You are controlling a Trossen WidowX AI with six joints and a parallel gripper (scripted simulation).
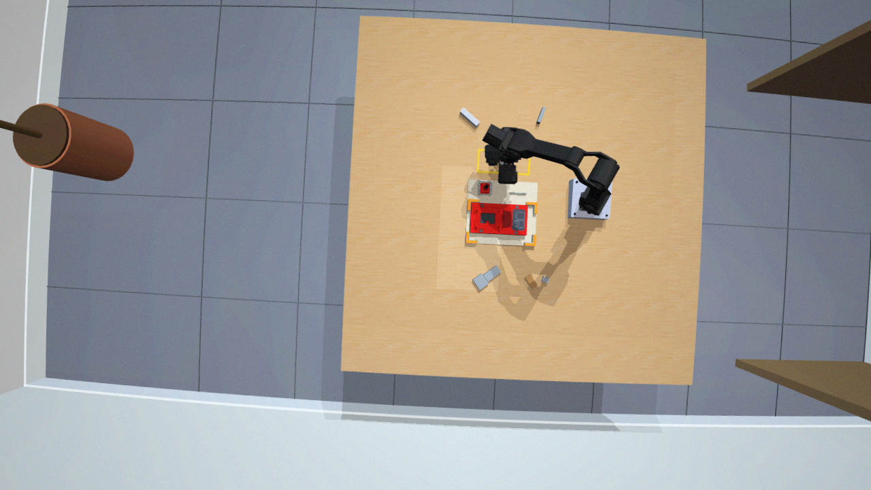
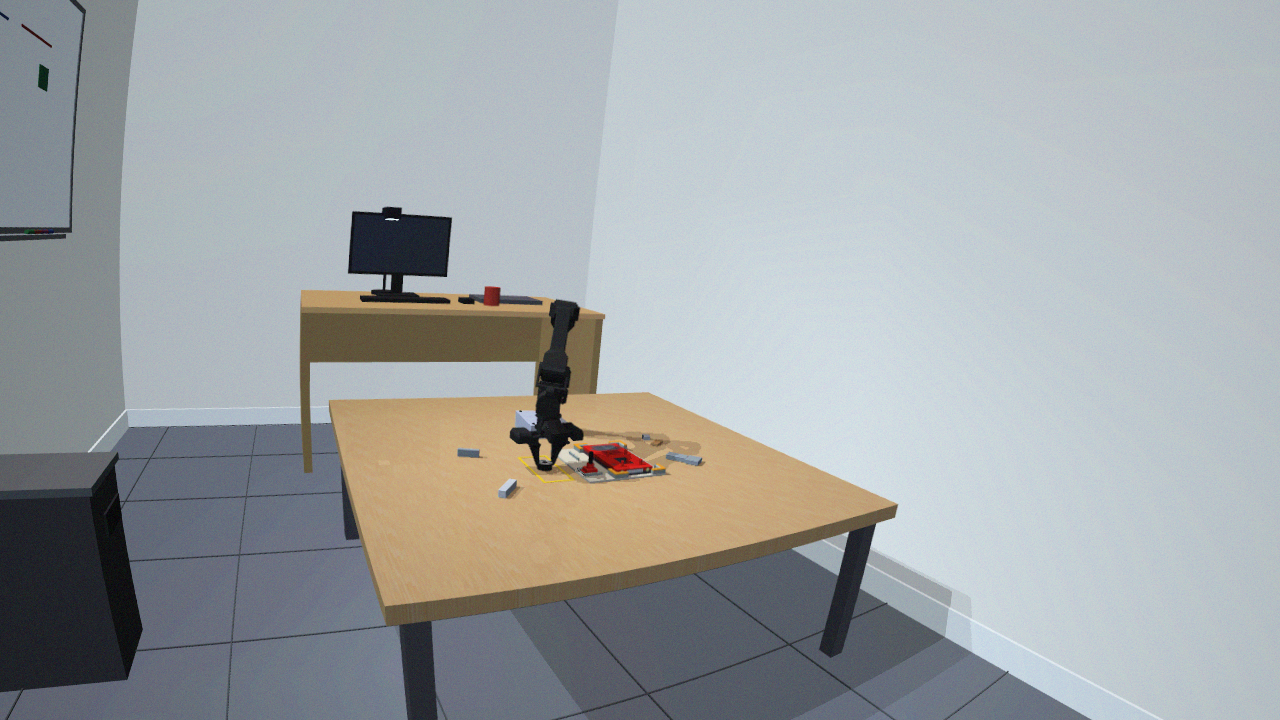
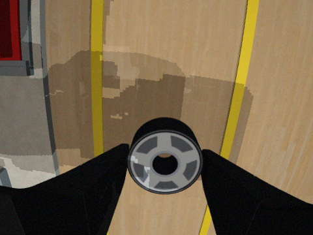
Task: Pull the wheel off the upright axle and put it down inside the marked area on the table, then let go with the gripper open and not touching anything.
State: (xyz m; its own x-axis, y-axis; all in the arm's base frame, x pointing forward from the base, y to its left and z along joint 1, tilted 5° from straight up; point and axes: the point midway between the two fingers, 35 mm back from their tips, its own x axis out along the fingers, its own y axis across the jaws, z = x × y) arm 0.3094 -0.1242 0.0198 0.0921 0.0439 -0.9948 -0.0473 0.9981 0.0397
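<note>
The wheel (image 3: 164, 160), a black tyre with a grey spoked hub, sits between my gripper's (image 3: 164, 150) (image 1: 506, 172) (image 2: 547, 460) two black fingers, which press on both its sides. In the wrist view it is low over the table, between the two long yellow lines of the marked area (image 3: 96, 98) (image 1: 478, 162) (image 2: 547, 481). I cannot tell whether it touches the table. The arm hides the wheel in the overhead view. The upright black axle on its red block (image 1: 485, 188) (image 2: 595, 459) stands bare on the white board (image 1: 528, 193), just beside the marked area.
A red plate (image 1: 499, 219) lies on the white board between orange corner marks. Small grey blocks (image 1: 469, 116) (image 1: 539, 116) (image 1: 486, 278) and a brown piece (image 1: 531, 280) lie scattered on the table. The arm's base (image 1: 589, 204) stands to the right of the board.
</note>
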